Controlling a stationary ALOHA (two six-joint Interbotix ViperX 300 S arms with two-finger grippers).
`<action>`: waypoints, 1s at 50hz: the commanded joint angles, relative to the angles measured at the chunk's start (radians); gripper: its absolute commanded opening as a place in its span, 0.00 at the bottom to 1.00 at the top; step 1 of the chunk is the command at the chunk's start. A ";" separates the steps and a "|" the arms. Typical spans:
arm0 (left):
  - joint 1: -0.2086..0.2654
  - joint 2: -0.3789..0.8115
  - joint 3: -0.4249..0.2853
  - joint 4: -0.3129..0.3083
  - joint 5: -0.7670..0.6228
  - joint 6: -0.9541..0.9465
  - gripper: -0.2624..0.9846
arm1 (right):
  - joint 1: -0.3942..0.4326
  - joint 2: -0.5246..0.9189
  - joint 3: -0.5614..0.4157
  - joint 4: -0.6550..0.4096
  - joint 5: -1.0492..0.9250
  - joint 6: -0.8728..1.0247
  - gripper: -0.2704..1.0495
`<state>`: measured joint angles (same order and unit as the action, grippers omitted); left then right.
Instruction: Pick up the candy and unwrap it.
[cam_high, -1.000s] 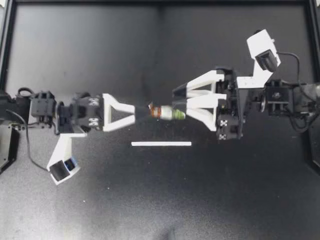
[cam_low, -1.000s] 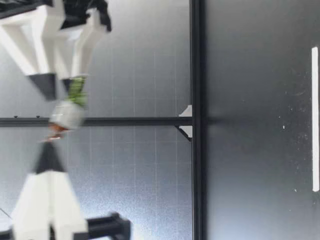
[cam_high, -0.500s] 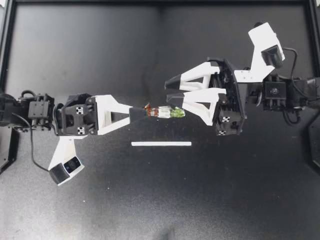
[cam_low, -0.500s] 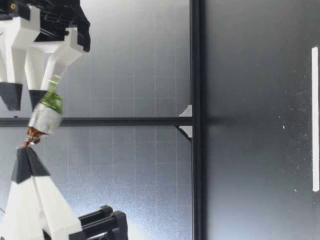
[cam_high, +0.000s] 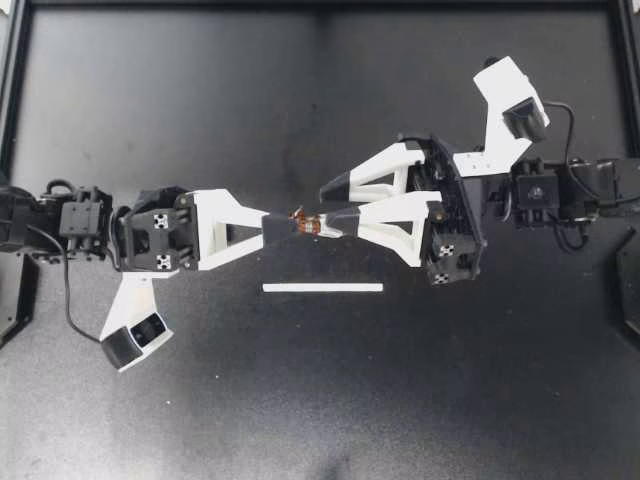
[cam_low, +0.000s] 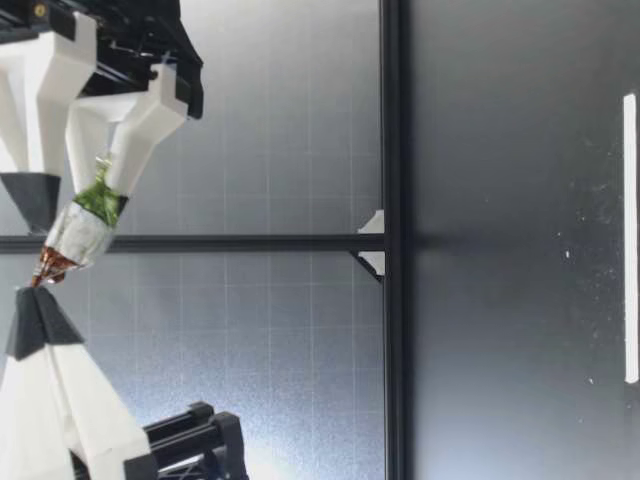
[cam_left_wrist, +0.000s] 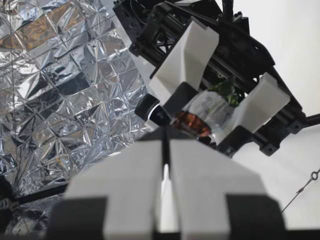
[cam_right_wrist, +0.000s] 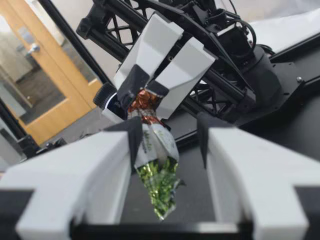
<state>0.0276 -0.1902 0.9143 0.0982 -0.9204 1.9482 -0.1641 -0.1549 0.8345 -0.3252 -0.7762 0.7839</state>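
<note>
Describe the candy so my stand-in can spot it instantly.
Find the white strip on the table; my left gripper and right gripper meet in the air near it. The candy sits between them, its coppery twist pinched by the left: the only coloured thing, silver body, green tail.

Left tool (cam_high: 283, 222), centre of frame: fingers pinched together on the candy (cam_high: 306, 223), arm reaching in from the left edge. Right tool (cam_high: 333, 205), centre-right: fingers spread apart, arm entering from the right edge.
</note>
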 joint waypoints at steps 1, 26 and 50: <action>-0.002 -0.009 -0.023 0.000 -0.011 -0.002 0.08 | -0.008 -0.011 -0.021 -0.003 -0.009 0.003 0.61; -0.002 -0.014 -0.020 0.002 -0.071 -0.008 0.08 | -0.021 0.020 -0.044 -0.072 0.014 0.066 0.07; -0.003 0.072 -0.002 -0.067 -0.295 -0.431 0.08 | -0.077 -0.048 -0.006 -0.071 0.084 -0.175 0.07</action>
<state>0.0261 -0.1120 0.9265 0.0491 -1.2241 1.6030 -0.2332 -0.1687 0.8330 -0.3988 -0.6934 0.6427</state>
